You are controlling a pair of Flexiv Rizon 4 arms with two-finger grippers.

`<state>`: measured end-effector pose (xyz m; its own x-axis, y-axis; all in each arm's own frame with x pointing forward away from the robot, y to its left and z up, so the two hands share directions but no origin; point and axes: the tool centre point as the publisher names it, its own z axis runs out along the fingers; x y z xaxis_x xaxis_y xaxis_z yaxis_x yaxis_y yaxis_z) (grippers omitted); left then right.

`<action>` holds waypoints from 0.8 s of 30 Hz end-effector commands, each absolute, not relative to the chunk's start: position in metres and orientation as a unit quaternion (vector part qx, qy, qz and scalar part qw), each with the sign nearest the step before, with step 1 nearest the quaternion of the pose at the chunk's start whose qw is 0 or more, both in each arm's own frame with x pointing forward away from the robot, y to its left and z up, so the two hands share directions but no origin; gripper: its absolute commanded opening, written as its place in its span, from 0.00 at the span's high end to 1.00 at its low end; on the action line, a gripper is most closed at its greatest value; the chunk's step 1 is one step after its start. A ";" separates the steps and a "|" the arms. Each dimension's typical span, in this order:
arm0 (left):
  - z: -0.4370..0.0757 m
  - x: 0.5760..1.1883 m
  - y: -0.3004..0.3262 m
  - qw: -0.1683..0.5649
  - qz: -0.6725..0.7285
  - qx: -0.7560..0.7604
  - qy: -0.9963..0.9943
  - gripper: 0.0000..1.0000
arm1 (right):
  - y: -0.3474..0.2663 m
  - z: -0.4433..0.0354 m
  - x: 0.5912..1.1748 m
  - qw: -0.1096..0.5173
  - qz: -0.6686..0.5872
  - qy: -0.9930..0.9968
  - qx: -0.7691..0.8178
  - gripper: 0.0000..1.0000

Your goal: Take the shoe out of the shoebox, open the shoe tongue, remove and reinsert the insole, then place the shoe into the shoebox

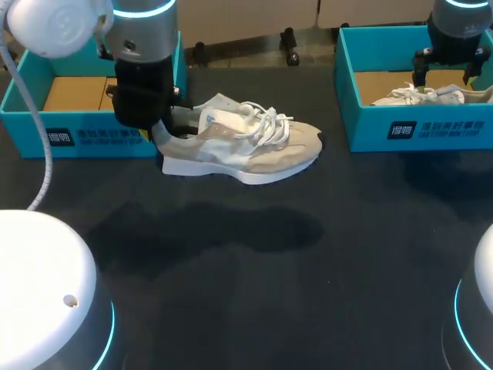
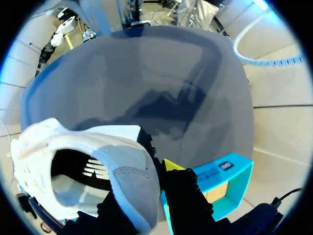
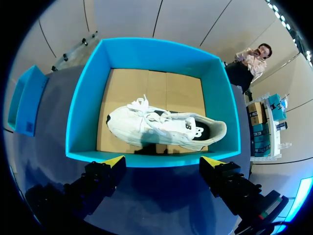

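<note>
Grips the shoe (image 1: 246, 142) at the heel with the left claw (image 1: 166, 132), fingers shut on the heel collar. Shows only one yellow tip (image 2: 171, 164), outside the collar; hides the other finger behind the upper. Comes straight down on the left arm (image 1: 142, 69), wrist vertical, just in front of the left shoebox (image 1: 77, 137). Holds the shoe roughly level above the table (image 1: 246, 308), toe to the right, with a soft shadow on the dark matte top below.

Hangs the right arm (image 1: 462, 23) upright over the right shoebox (image 1: 416, 127), with the right claw (image 3: 161, 166) spread wide, both yellow tips apart and touching nothing.

Combines beige suede-like panels with paler mesh on the held shoe, plus loose white laces (image 1: 266, 123), a thick white sole (image 1: 231, 168) and a dark lining inside the opening. Pairs teal card walls with a plain brown floor in both boxes, straight-sided and open-topped. Leaves a second shoe (image 3: 161, 128), whitish and laced, lying on the brown floor of the right shoebox, under the open claw.
</note>
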<state>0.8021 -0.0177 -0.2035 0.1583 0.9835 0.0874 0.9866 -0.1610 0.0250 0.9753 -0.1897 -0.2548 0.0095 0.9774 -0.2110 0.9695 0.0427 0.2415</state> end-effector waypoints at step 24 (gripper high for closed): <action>-0.301 0.768 -0.041 0.020 -0.068 -0.725 -0.685 1.00 | -0.190 -0.255 0.975 0.163 0.013 0.703 0.692 0.00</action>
